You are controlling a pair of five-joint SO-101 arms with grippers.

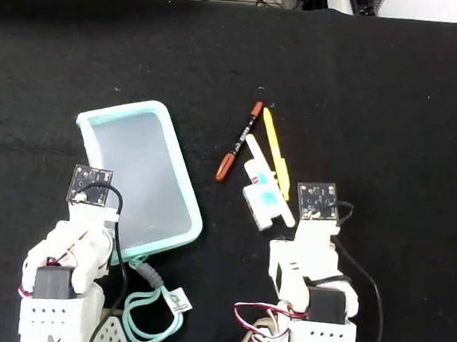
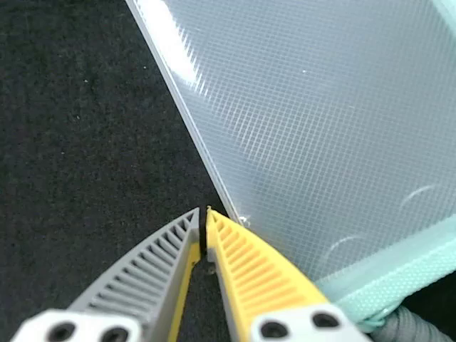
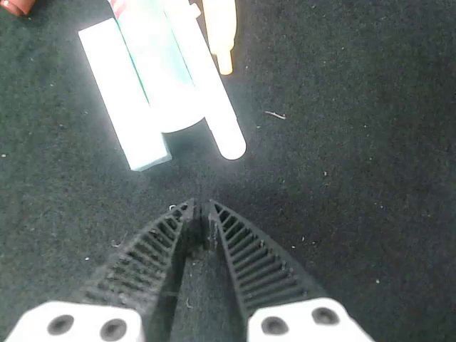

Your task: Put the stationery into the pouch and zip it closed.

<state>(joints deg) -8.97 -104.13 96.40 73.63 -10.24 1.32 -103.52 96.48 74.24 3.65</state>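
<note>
Mint trim frames the one clear, gridded pouch (image 1: pixel 140 171), which lies flat on the black desk (image 1: pixel 395 97) left of centre, with a mint cord (image 1: pixel 131 322) and a tag (image 1: pixel 175 300) at its near corner. To its right five pieces lie close together: a brown pen (image 1: pixel 239 142), a yellow pen (image 1: pixel 274 147), a white pen (image 3: pixel 210 107), a white block (image 3: pixel 121 100) and a tube (image 3: pixel 153 71). The left gripper (image 2: pixel 205 217) is closed and empty at the pouch's edge. The right gripper (image 3: pixel 201 210), also closed and empty, sits near the white pen's end.
</note>
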